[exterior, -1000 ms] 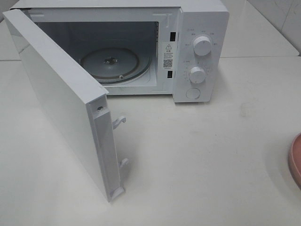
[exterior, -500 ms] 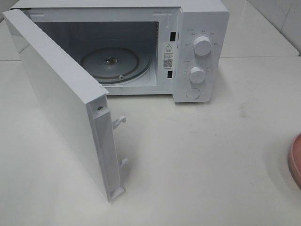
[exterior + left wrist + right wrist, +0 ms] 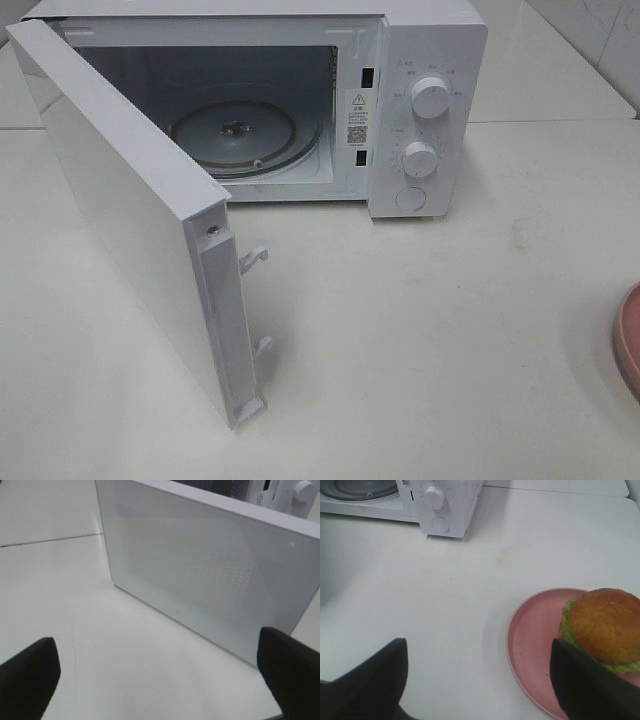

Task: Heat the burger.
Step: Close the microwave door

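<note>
- White counter (image 3: 450,330) under everything, pale tiled wall at far right; white microwave (image 3: 425,60) at the far side, door (image 3: 130,230) swung wide toward the near left, glass turntable (image 3: 235,135) bare inside.
- Burger (image 3: 605,627) on the pink plate (image 3: 532,645), at the right of the scene, well apart from the microwave.
- Right gripper (image 3: 477,680) hovering near the plate, jaws spread wide and holding nothing, one finger (image 3: 585,680) dark over the plate's near part.
- Left gripper (image 3: 160,675) likewise spread and empty, facing the outer face of the open door.
- Likely step: picking up the burger, or plate with burger, for the cavity. Best done by centring the jaws before closing, gripping gently at the bun's sides so lettuce and patty do not slide, and lifting level.
- Worth keeping the carry path right of the door's edge and latch hooks (image 3: 254,258).
- Hidden or unclear: burger absent from the high view, only a sliver of plate at its right edge; both arms out of that view; burger's right side cut off and its near edge behind the finger; dial markings too small to read.
</note>
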Robot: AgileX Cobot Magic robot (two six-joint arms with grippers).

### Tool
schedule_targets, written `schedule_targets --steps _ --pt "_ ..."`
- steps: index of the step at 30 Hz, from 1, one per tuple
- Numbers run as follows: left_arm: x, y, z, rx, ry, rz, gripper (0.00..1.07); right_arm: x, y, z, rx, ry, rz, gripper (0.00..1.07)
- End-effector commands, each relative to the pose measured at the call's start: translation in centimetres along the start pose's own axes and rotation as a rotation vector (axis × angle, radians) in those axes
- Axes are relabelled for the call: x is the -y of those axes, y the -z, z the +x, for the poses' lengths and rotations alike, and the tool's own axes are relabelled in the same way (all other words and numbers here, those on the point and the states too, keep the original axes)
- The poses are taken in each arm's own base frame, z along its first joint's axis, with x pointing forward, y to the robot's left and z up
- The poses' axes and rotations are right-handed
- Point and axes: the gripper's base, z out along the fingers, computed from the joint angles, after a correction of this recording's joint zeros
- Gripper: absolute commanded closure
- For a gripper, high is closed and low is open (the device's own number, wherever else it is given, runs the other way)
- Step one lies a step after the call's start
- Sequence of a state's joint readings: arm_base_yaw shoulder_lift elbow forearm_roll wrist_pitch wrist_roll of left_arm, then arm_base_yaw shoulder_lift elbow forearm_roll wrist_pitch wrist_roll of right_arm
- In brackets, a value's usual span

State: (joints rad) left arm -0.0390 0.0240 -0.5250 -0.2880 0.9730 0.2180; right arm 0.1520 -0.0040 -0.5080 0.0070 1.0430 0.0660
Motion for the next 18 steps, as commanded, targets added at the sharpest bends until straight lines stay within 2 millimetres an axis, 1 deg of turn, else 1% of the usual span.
schedule_targets --steps 1,2,3,4,5,6,7,8,9,10,11,12,13,14,15,16,17,18 --pt "-0.6 -1.1 -1.4 0.035 0.023 -0.029 0.15 0.0 0.3 0.2 0.029 -0.002 0.000 0.32" --pt "-0.6 -1.1 -1.4 0.035 0.023 -0.029 0.15 0.0 0.3 0.2 0.029 -0.002 0.000 0.32" --pt "-0.7 -1.4 -1.6 0.037 0.027 -0.031 0.19 0.0 0.3 0.2 0.029 -0.002 0.000 0.32" --pt "-0.7 -1.4 -1.6 0.037 0.027 -0.031 0.19 0.0 0.3 0.2 0.029 -0.002 0.000 0.32" --pt "-1.0 -2.2 -2.1 0.041 0.037 -0.040 0.34 0.0 0.3 0.2 0.029 -0.002 0.000 0.32" --pt "-1.3 -3.0 -2.6 0.038 0.045 -0.049 0.52 0.0 0.3 0.2 0.029 -0.002 0.000 0.32" --pt "-1.3 -3.0 -2.6 0.038 0.045 -0.049 0.52 0.0 0.3 0.2 0.029 -0.002 0.000 0.32" --pt "-1.5 -3.7 -2.9 0.020 0.054 -0.053 0.69 0.0 0.3 0.2 0.029 -0.002 0.000 0.32" --pt "-1.5 -3.7 -2.9 0.020 0.054 -0.053 0.69 0.0 0.3 0.2 0.029 -0.002 0.000 0.32" --pt "-1.7 -4.2 -3.1 0.007 0.059 -0.055 0.78 0.0 0.3 0.2 0.029 -0.002 0.000 0.32" --pt "-2.0 -5.1 -3.4 -0.010 0.068 -0.062 0.92 0.0 0.3 0.2 0.029 -0.002 0.000 0.32" --pt "-2.0 -5.1 -3.4 -0.010 0.068 -0.062 0.92 0.0 0.3 0.2 0.029 -0.002 0.000 0.32" --pt "-2.1 -5.5 -3.6 -0.013 0.072 -0.067 1.00 0.0 0.3 0.2 0.029 -0.002 0.000 0.32" --pt "-2.5 -6.6 -4.0 -0.022 0.076 -0.079 1.07 0.0 0.3 0.2 0.029 -0.002 0.000 0.32" --pt "-2.5 -6.6 -4.0 -0.022 0.076 -0.079 1.07 0.0 0.3 0.2 0.029 -0.002 0.000 0.32" --pt "-2.9 -7.6 -4.4 -0.022 0.069 -0.092 1.07 0.0 0.3 0.2 0.029 -0.002 0.000 0.32" --pt "-2.9 -7.6 -4.4 -0.022 0.069 -0.092 1.07 0.0 0.3 0.2 0.029 -0.002 0.000 0.32" --pt "-3.1 -8.2 -4.6 -0.027 0.069 -0.098 1.07 0.0 0.3 0.2 0.029 -0.002 0.000 0.32"
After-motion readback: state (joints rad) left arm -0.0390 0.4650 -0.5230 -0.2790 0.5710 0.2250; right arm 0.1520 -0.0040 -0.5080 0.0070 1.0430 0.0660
